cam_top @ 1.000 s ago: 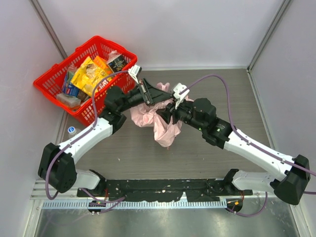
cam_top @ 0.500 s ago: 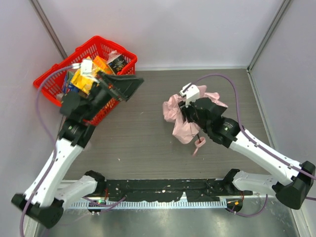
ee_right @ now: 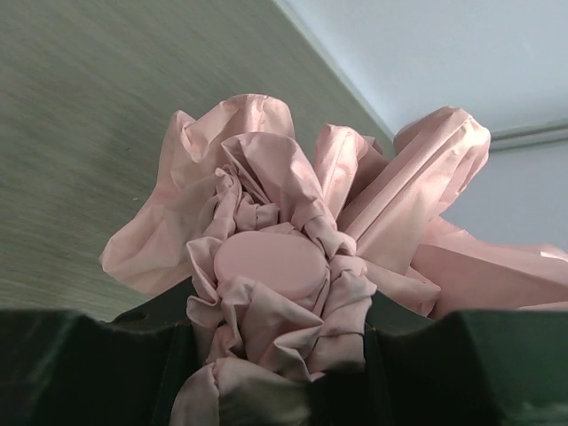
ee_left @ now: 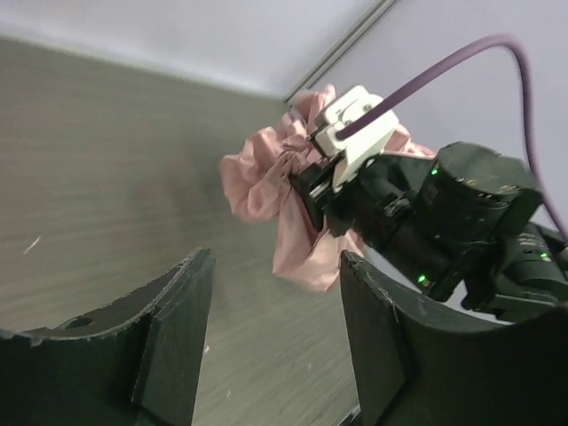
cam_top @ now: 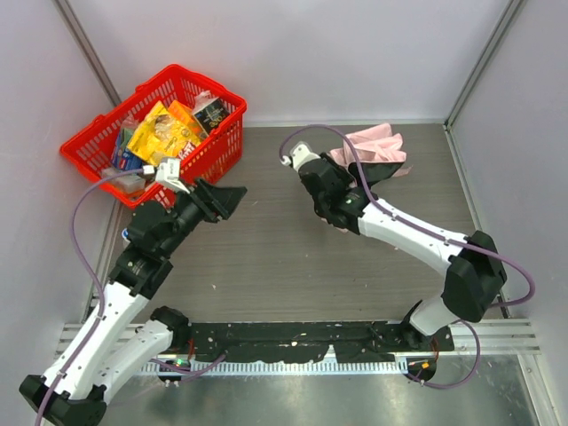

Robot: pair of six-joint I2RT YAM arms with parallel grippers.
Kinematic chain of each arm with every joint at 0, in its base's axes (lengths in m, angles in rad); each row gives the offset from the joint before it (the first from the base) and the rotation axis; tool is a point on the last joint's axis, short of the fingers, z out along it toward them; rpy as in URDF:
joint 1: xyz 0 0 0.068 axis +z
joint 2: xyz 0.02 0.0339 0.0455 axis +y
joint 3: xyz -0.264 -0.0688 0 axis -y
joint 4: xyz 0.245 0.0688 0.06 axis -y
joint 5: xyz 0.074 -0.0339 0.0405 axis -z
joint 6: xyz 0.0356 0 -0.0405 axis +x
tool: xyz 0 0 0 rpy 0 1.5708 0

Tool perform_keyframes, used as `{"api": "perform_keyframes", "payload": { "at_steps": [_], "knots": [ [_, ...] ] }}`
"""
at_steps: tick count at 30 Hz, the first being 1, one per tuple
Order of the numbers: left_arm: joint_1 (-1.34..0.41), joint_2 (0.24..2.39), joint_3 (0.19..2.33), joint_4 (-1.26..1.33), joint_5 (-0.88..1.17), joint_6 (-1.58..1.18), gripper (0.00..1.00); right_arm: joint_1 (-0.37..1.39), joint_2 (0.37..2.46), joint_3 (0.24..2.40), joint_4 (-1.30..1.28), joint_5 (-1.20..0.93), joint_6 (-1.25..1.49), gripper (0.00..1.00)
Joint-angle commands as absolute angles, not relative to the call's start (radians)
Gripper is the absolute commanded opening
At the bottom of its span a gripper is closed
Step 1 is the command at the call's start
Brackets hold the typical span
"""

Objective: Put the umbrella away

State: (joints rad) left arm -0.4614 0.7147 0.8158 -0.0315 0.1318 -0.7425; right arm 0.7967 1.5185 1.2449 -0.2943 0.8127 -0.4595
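Observation:
The umbrella [cam_top: 377,144] is a crumpled bundle of pale pink fabric, held off the table toward the back right. In the right wrist view its fabric and round pink cap [ee_right: 271,264] fill the space between the jaws, and my right gripper [ee_right: 275,333] is shut on the bunched cloth. In the top view the right gripper [cam_top: 337,173] sits over the pink cloth. My left gripper [cam_top: 224,201] hangs open at the table's left, well apart from the umbrella [ee_left: 266,182], with nothing between its fingers [ee_left: 182,333]. The shaft and handle are hidden.
A red basket [cam_top: 206,158] full of packaged goods stands at the back left, just behind the left gripper. A small white bottle [cam_top: 130,235] lies by the left wall. Grey walls close the table on three sides.
The left gripper let go of the umbrella, opened and drew back to the left by the basket. The right arm swung the umbrella away to the back right.

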Motion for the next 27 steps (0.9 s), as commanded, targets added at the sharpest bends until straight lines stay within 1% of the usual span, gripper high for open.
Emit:
{"api": "perform_keyframes", "payload": {
  "at_steps": [1, 4, 6, 7, 10, 11, 12, 16, 18, 20, 23, 25, 26, 27],
  "knots": [
    [-0.471, 0.664, 0.753, -0.103, 0.088, -0.764, 0.57, 0.811, 1.548, 1.151, -0.128, 0.715, -0.529, 0.01],
    [-0.469, 0.647, 0.678, -0.129, 0.075, -0.853, 0.52, 0.81, 1.632, 1.097, -0.132, 0.626, -0.494, 0.01],
    [-0.471, 0.643, 0.638, -0.156, 0.075, -0.911, 0.55, 0.81, 1.692, 1.121, -0.231, 0.507, -0.44, 0.01],
    [-0.471, 0.644, 0.615, -0.153, 0.087, -0.943, 0.56, 0.81, 1.721, 1.129, -0.253, 0.48, -0.417, 0.01],
    [-0.472, 0.66, 0.559, -0.138, 0.149, -1.018, 0.62, 0.804, 1.785, 1.17, -0.435, 0.246, -0.374, 0.01],
    [-0.476, 0.666, 0.551, -0.135, 0.165, -1.046, 0.64, 0.798, 1.811, 1.193, -0.466, 0.214, -0.367, 0.01],
    [-0.474, 0.673, 0.534, -0.138, 0.17, -1.077, 0.64, 0.79, 1.825, 1.203, -0.53, 0.104, -0.358, 0.01],
    [-0.497, 0.672, 0.486, -0.137, 0.152, -1.161, 0.64, 0.723, 1.887, 1.23, -0.636, -0.209, -0.327, 0.01],
    [-0.514, 0.658, 0.459, -0.115, 0.135, -1.195, 0.61, 0.695, 1.92, 1.235, -0.66, -0.337, -0.31, 0.01],
    [-0.522, 0.644, 0.436, -0.085, 0.13, -1.213, 0.57, 0.672, 1.962, 1.241, -0.666, -0.42, -0.281, 0.01],
    [-0.535, 0.647, 0.422, -0.048, 0.126, -1.216, 0.52, 0.64, 2.017, 1.235, -0.635, -0.587, -0.216, 0.01],
    [-0.546, 0.675, 0.405, -0.006, 0.135, -1.238, 0.52, 0.632, 2.031, 1.221, -0.615, -0.644, -0.206, 0.01],
    [-0.552, 0.702, 0.393, 0.042, 0.146, -1.258, 0.54, 0.623, 2.037, 1.212, -0.609, -0.667, -0.204, 0.01],
    [-0.563, 0.727, 0.384, 0.095, 0.152, -1.284, 0.57, 0.603, 2.042, 1.21, -0.604, -0.723, -0.203, 0.01]
  ]
}}
